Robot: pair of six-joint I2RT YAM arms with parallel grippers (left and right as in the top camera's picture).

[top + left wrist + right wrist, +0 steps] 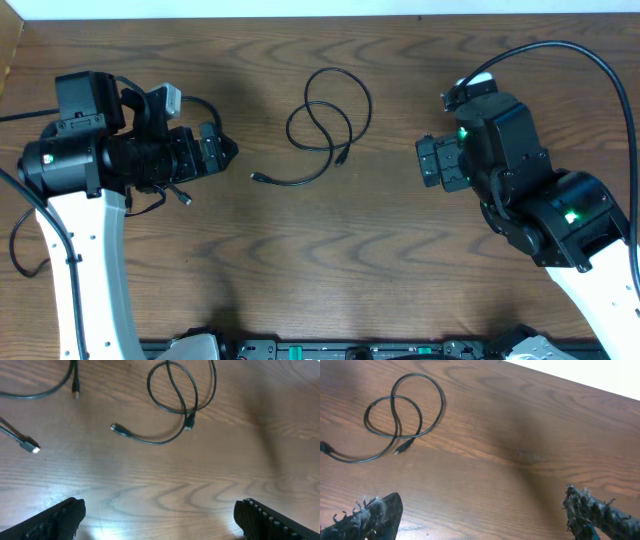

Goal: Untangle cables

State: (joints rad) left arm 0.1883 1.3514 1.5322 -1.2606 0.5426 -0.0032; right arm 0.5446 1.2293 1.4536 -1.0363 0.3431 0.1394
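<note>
Left fingers (62,519) spread wide, nothing between them. Right fingers (377,519) likewise released and empty, frayed-looking at the tips. Both sets hover over bare tabletop (330,270), facing each other across its middle. Between them, toward the far edge, lies the looped cord (331,143): two overlapping rings that cross each other, one plug end (343,158) sitting just below the rings, and a tail curving toward the left edge to a free plug (256,177). Tail's long axis runs roughly left to right, along the line between the two arms. Judgement: left fingers are nearer, with the free plug just ahead of them and a little toward the near edge. Right fingers stand well apart from the rings, which lie ahead of them and toward the far edge. Picking up that plug with the left arm looks the likelier opening move. Left wrist view also shows a second cord (75,390) and a third cord (27,444), each ending in a plug and each cut off by the frame edge. Overhead, both are mostly hidden beneath the left arm. Cannot tell whether those two cross each other, nor which strand lies on top where the rings cross.
</note>
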